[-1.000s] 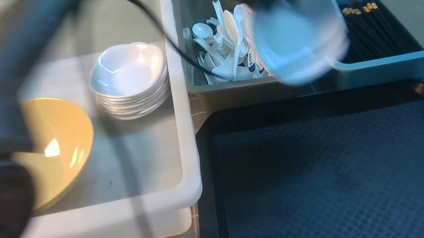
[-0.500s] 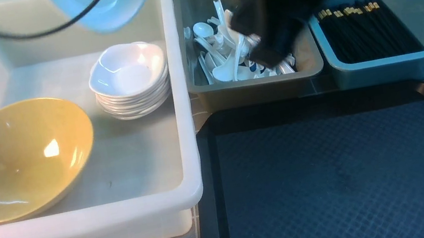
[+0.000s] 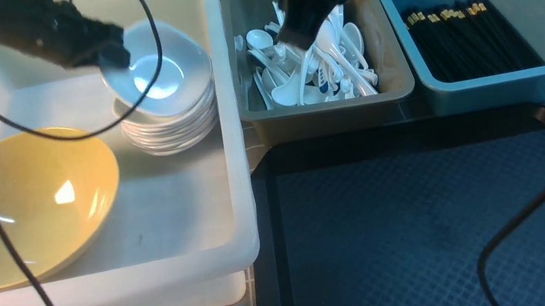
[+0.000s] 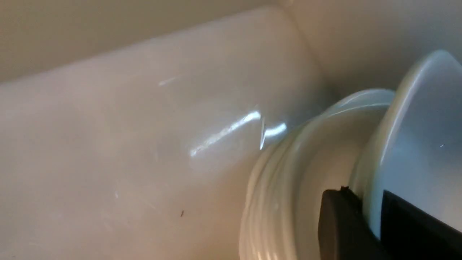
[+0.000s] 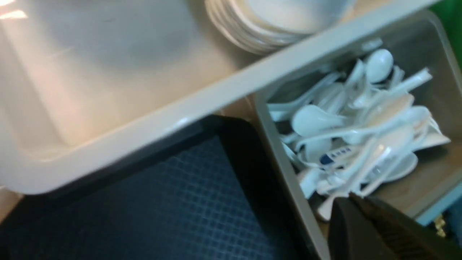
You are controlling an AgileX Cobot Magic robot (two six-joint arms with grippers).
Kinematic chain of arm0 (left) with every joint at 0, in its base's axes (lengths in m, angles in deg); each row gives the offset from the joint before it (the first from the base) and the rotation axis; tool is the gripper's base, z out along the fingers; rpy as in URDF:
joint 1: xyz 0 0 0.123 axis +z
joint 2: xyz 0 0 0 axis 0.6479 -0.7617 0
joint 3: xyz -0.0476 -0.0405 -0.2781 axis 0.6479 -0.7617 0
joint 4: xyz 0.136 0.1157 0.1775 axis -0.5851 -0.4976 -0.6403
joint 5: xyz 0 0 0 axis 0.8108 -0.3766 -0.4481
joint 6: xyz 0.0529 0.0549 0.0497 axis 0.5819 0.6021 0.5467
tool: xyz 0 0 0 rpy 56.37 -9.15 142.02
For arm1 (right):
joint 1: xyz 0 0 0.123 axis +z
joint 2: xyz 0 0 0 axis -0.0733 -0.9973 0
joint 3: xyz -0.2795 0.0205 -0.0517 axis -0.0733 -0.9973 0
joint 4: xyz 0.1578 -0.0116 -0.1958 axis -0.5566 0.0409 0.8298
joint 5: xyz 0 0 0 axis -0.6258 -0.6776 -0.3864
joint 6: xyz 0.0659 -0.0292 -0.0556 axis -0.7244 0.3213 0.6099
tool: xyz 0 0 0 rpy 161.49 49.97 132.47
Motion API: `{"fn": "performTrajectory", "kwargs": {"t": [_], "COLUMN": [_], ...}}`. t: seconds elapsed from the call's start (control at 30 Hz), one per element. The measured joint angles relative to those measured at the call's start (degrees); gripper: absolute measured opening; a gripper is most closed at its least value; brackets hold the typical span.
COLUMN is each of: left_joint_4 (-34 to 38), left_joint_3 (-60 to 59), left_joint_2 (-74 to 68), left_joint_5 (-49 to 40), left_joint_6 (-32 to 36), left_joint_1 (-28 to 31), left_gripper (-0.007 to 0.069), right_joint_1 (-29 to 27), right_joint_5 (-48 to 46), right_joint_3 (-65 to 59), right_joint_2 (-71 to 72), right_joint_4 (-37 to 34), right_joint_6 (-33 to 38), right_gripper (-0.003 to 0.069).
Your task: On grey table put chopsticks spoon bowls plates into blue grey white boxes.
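Left pincer (image 3: 116, 60) had lowered the plate (image 3: 171, 76) to the stack (image 3: 175, 133), rim still clamped; release remained. Right pincer (image 3: 292, 41) hung shut above the spoons (image 3: 290, 92).

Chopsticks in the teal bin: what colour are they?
Black chopsticks with gold bands near one end; clearest in the front view.

Mustard-yellow bowl (image 3: 22, 211) leans lower left in the milky-white tub (image 3: 243, 191) beside stacked white plates (image 3: 172, 131), top plate (image 3: 186, 67) tilted; upper centre, white spoons (image 3: 290, 92) fill the grey bin (image 3: 328, 119); upper right, black chopsticks (image 3: 475, 41) lie in the teal bin (image 3: 505, 89).
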Motion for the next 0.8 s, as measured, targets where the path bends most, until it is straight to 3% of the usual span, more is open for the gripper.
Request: {"fn": "performTrajectory", "kwargs": {"t": [0.23, 0.27, 0.3, 0.4, 0.5, 0.67, 0.8], "left_joint_4": [-0.3, -1.0, -1.2, -5.0, -7.4, -13.3, -16.4], "left_joint_3": [0.2, 0.7, 0.8, 3.9, 7.9, 14.0, 11.7], "left_joint_2": [-1.5, -1.3, -1.3, -0.7, 0.5, 6.6, 16.6], "left_joint_5": [-1.2, -2.0, -2.1, -4.9, -9.9, -15.3, -16.0], "left_joint_6": [3.1, 3.4, 3.4, 2.8, -0.1, -9.2, -12.0], "left_joint_1": [-0.3, -0.3, -0.3, -0.2, -0.2, -0.2, -1.9], "left_gripper": [0.0277, 0.0354, 0.0363, 0.0494, 0.0558, 0.0538, 0.0399], "right_joint_1": [-0.5, -0.5, -0.5, -0.5, -0.5, -0.5, -0.3], "right_joint_5": [0.0, 0.0, -0.1, -0.2, -0.2, -0.2, -0.2], "right_joint_3": [0.0, 0.0, 0.0, 0.0, 0.0, 0.0, 0.0], "right_joint_2": [0.0, 0.0, 0.0, 0.0, 0.4, 5.2, 11.1], "right_joint_4": [-0.4, -0.4, -0.4, -0.4, -0.4, -0.7, -2.4], "right_joint_6": [0.0, 0.0, 0.0, 0.0, 0.0, -1.4, -1.9], "right_gripper": [0.0032, 0.0033, 0.0033, 0.0037, 0.0040, 0.0045, 0.0049]}}
